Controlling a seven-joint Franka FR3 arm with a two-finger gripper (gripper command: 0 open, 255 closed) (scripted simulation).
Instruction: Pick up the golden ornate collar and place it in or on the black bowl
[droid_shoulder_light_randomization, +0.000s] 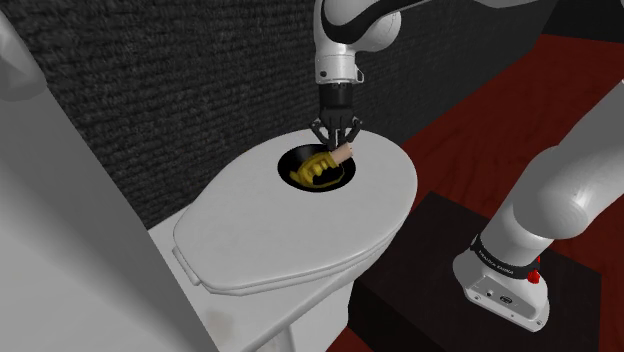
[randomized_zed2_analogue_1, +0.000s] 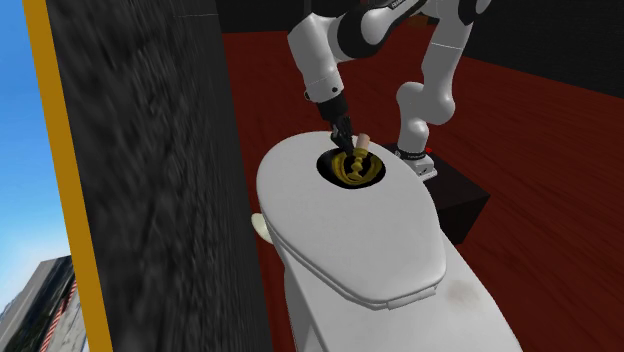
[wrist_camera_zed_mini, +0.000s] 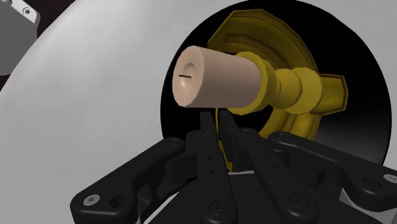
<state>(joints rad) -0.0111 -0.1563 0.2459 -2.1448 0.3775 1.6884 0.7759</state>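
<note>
At the shoulder view's left, a white toilet lid (droid_shoulder_light_randomization: 250, 230) is lying closed. At centre the black bowl (droid_shoulder_light_randomization: 289, 160) is sitting on that lid, with the golden collar (droid_shoulder_light_randomization: 312, 172) lying inside it, a pinkish peg (droid_shoulder_light_randomization: 342, 154) projecting from it. Just right, the gripper (droid_shoulder_light_randomization: 337, 146) is hanging over the bowl, fingers pinching the collar's thin edge. Lower right, the dark stand (droid_shoulder_light_randomization: 420, 240) is carrying the arm.

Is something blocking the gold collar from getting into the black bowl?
Nothing visible is. The golden collar is already inside the black bowl, with the jaws of the gripper pinching its thin edge.
</note>
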